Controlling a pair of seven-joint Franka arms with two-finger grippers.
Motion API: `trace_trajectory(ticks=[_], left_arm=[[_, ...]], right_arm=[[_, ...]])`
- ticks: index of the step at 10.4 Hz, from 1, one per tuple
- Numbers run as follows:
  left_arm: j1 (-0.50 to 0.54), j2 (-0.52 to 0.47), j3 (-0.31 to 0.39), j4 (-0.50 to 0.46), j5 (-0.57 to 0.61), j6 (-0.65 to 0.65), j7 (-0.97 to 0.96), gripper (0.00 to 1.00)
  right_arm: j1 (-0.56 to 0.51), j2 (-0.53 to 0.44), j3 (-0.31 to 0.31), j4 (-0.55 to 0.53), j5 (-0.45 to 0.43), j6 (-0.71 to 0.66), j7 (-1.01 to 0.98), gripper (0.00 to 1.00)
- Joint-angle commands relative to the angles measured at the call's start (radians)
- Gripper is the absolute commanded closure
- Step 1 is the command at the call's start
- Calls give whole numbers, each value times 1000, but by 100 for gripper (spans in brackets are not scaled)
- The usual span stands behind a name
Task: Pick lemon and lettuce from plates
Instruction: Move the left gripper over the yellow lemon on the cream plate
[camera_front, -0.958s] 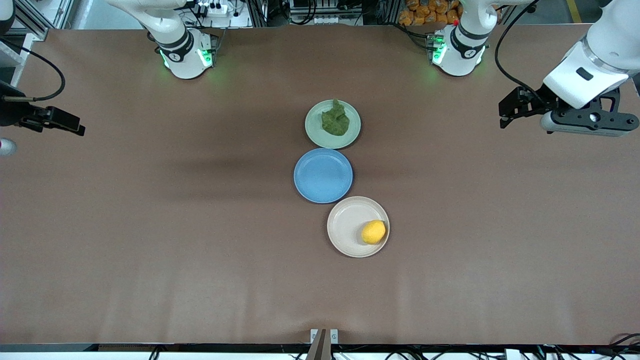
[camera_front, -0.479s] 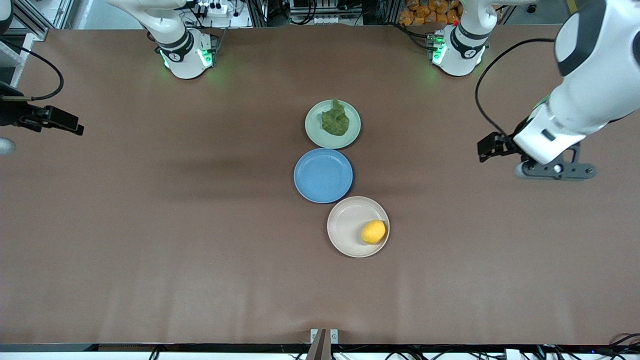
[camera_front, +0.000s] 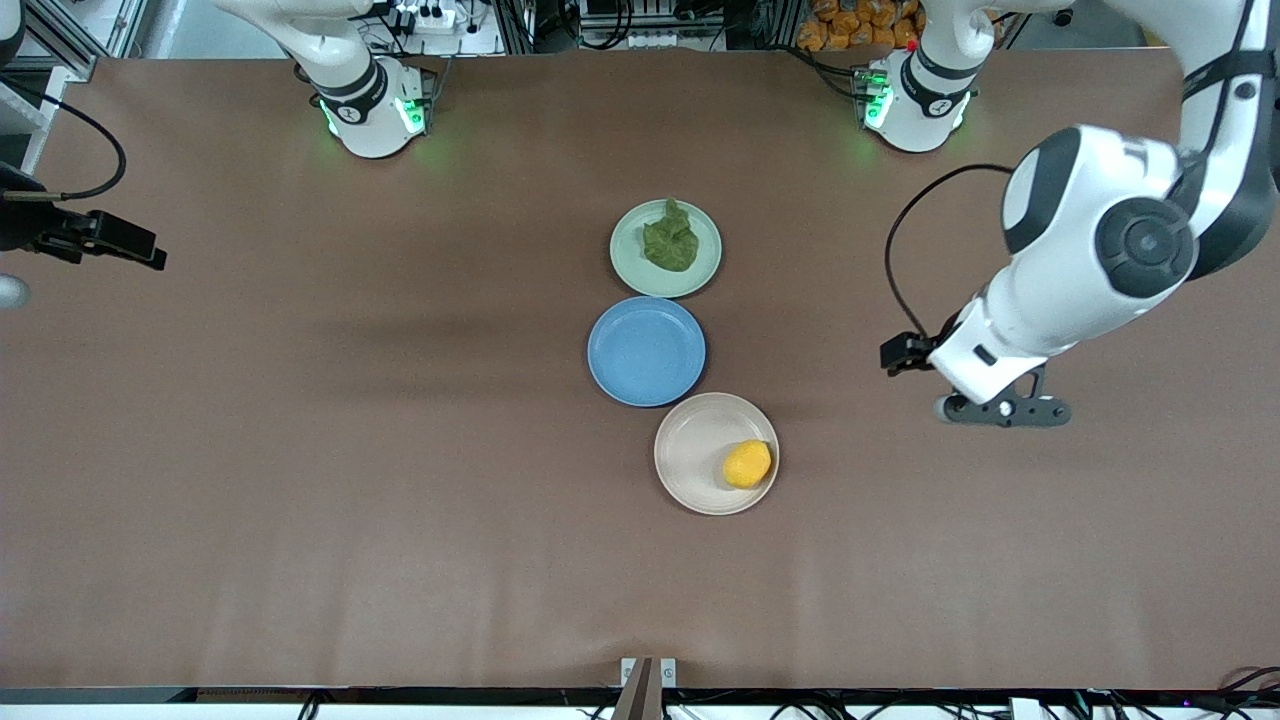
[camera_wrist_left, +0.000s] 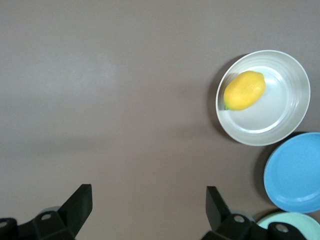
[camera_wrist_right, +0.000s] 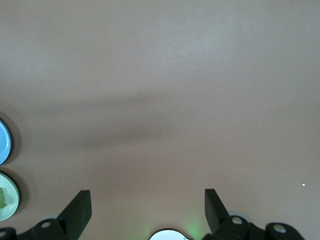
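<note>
The lemon (camera_front: 747, 464) lies on the beige plate (camera_front: 690, 455), which is the plate nearest the front camera. The lettuce (camera_front: 670, 243) rests on the pale green plate (camera_front: 628, 265), nearest the robots' bases. My left gripper (camera_front: 1003, 411) hangs over bare table, off the beige plate toward the left arm's end. It is open and empty (camera_wrist_left: 148, 197), with the lemon (camera_wrist_left: 244, 90) and beige plate (camera_wrist_left: 280, 125) ahead of it. My right gripper (camera_wrist_right: 147, 200) is open and empty over bare table at the right arm's end, where that arm waits.
A blue plate (camera_front: 646, 351) with nothing on it sits between the two other plates, touching or nearly touching both. The right arm's wrist mount (camera_front: 100, 240) shows at the table's edge. The arms' bases (camera_front: 372, 110) (camera_front: 915, 100) stand along the table's edge.
The left arm has swung from the left arm's end of the table toward the plates, and its gripper now sits closer to the beige plate. The right arm has not moved.
</note>
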Motion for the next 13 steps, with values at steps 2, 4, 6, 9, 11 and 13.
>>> trace_trajectory(ticks=[2,4,6,9,11,13], left_arm=[[-46,75,3,52,32,76,-26,0],[-78,119,1,52,95,130,-26,0],[-101,165,1,55,96,226,-15,0],[-157,253,-4,110,93,314,18,0],[-209,326,-5,126,95,410,54,0],[-226,394,-5,140,95,512,55,0]], right_arm=[[-22,-25,16,-22,2,1,-18,0],[-21,-25,16,-22,4,-16,-18,0],[5,-26,28,-22,10,-92,-13,0],[36,-31,28,-22,77,-122,4,0],[56,-31,30,-24,91,-123,4,0],[106,-31,30,-24,91,-129,40,0]])
